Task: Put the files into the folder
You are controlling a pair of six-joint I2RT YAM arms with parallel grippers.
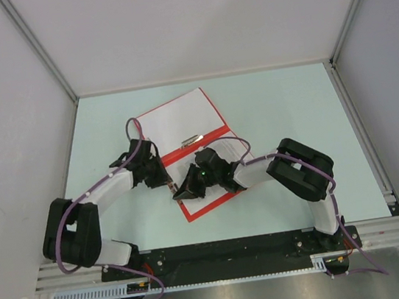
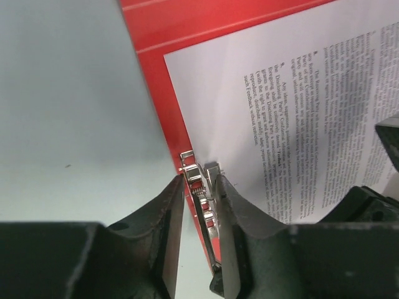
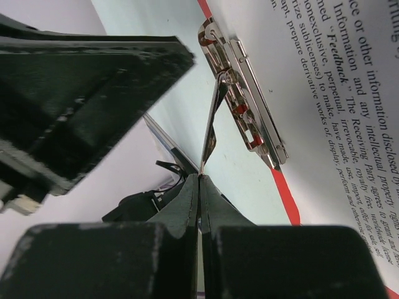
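Observation:
The red folder (image 1: 208,202) lies open on the pale table, with the white printed files (image 1: 180,117) on its near half. In the left wrist view the files (image 2: 280,93) lie on the folder (image 2: 156,62). My left gripper (image 2: 201,180) is narrowly open and straddles the folder's metal clip (image 2: 204,198) at its left edge. In the right wrist view my right gripper (image 3: 200,177) is shut on the clip's thin metal lever (image 3: 212,118) and holds it raised beside the clip base (image 3: 252,112), next to the files (image 3: 336,93). From above, both grippers (image 1: 162,174) (image 1: 187,189) meet at the folder's left side.
White enclosure walls stand to the left, the right and behind. An aluminium rail (image 1: 365,137) runs along the table's right edge. The arms' base rail (image 1: 228,249) lies at the near edge. Purple cables (image 1: 100,184) loop along both arms.

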